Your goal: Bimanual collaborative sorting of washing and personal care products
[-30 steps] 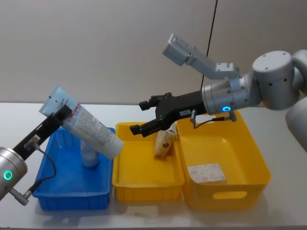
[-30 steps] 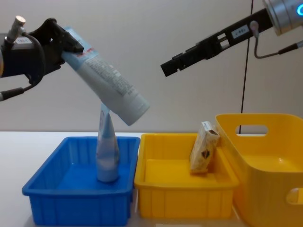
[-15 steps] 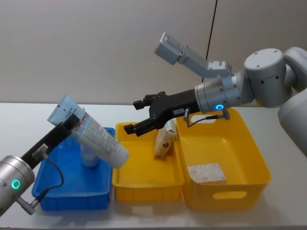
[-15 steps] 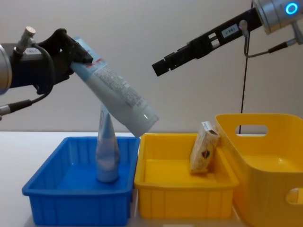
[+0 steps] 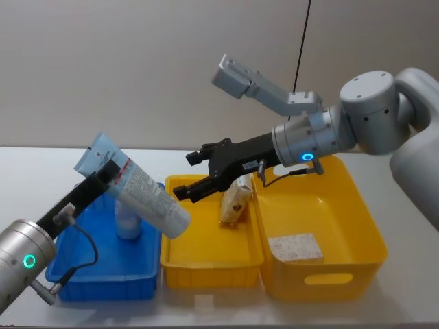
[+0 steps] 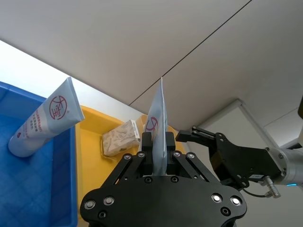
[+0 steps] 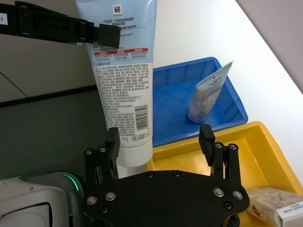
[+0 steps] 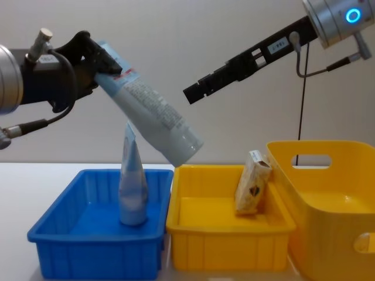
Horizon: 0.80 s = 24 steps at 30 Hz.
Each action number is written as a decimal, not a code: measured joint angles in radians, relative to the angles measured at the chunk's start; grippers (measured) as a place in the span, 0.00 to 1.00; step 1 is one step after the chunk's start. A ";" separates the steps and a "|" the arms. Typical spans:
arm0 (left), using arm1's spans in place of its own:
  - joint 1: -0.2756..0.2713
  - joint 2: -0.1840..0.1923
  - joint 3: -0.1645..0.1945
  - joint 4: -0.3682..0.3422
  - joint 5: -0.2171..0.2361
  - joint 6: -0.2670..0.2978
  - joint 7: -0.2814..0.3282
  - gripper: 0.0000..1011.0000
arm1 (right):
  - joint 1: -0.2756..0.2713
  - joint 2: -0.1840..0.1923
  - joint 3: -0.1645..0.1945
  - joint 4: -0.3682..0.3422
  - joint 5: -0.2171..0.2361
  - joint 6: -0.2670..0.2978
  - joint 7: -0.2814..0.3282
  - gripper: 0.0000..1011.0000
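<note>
Pale-blue tube point(image 5: 147, 199) in left claw point(image 5: 104, 173)

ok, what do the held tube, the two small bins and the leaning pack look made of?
The held tube, in the left pincer: soft plastic by the look, pale blue, slight sheen, flat crimped end. The blue bin and small yellow bin: rigid moulded plastic, glossy, ribbed walls. The pack: probably printed card or paper wrap, matte beige; can't tell which.
</note>
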<state>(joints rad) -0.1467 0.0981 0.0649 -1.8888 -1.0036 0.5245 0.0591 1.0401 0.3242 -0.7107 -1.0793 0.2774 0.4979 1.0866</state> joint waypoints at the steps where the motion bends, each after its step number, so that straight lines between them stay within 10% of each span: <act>1: -0.001 0.000 0.001 0.000 0.000 -0.001 0.000 0.13 | 0.001 -0.001 -0.002 0.003 0.001 0.001 0.001 0.99; 24: -0.018 0.008 0.022 -0.004 -0.023 -0.009 0.008 0.13 | 0.040 -0.045 -0.041 0.083 0.008 -0.032 0.013 0.99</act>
<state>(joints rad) -0.1643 0.1058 0.0871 -1.8929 -1.0267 0.5150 0.0673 1.0800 0.2795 -0.7513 -0.9961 0.2858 0.4661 1.0996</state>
